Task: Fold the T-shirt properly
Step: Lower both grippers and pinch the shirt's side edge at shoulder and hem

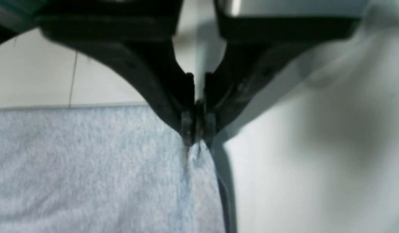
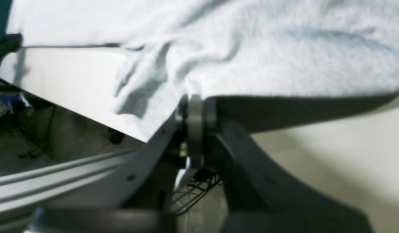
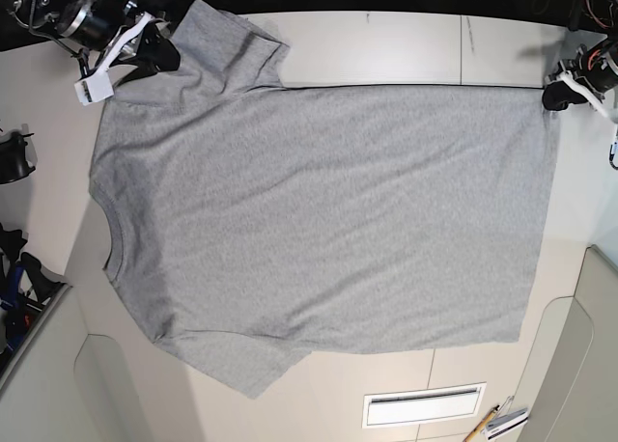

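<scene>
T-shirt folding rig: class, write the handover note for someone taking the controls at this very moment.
Left gripper: shut on the T-shirt, pinching a hem corner at the far edge.
Right gripper: shut on the T-shirt near the far sleeve and shoulder.
T-shirt: spread flat on the table, plain side up, neck on the right arm's side, hem on the left arm's side.
Done: spread out, far edge gripped.
Left: no fold shows yet; every fold remains.

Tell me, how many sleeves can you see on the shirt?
2. On the T-shirt, one sleeve is at the top left of the base view, by the right gripper. The other sleeve lies flat at the bottom left.
</scene>
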Action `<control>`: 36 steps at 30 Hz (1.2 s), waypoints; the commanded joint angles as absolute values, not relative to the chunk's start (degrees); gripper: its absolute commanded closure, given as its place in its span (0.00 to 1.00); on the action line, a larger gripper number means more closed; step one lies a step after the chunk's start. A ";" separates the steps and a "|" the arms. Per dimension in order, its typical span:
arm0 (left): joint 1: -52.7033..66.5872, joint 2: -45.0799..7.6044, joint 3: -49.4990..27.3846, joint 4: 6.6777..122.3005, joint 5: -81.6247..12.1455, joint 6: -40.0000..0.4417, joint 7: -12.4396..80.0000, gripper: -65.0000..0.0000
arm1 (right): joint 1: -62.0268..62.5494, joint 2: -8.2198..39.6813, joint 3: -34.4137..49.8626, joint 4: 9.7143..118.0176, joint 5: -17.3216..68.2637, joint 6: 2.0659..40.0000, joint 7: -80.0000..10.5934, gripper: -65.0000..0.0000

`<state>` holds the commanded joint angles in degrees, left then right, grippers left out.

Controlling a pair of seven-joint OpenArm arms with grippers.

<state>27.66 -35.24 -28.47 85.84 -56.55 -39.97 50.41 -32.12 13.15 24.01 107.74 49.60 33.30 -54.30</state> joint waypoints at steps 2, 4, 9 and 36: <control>27.64 -35.24 -28.62 88.01 -56.77 -39.94 50.35 1.00 | -32.12 13.15 24.67 109.34 49.78 33.28 -54.30 1.00; 27.64 -35.24 -28.64 89.95 -56.77 -39.94 50.35 1.00 | -32.10 13.15 25.17 110.74 49.98 33.28 -54.24 1.00; 26.20 -35.24 -28.64 91.48 -54.68 -39.88 47.29 1.00 | -29.56 13.15 25.17 112.27 48.47 33.28 -53.80 1.00; 8.25 -35.05 -28.25 82.70 -42.13 -39.88 37.45 1.00 | 3.64 13.17 25.10 89.38 47.33 33.89 -53.80 1.00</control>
<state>8.25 -35.05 -28.25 82.70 -42.13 -39.88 37.45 3.64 13.17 25.10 89.38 47.33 33.89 -53.80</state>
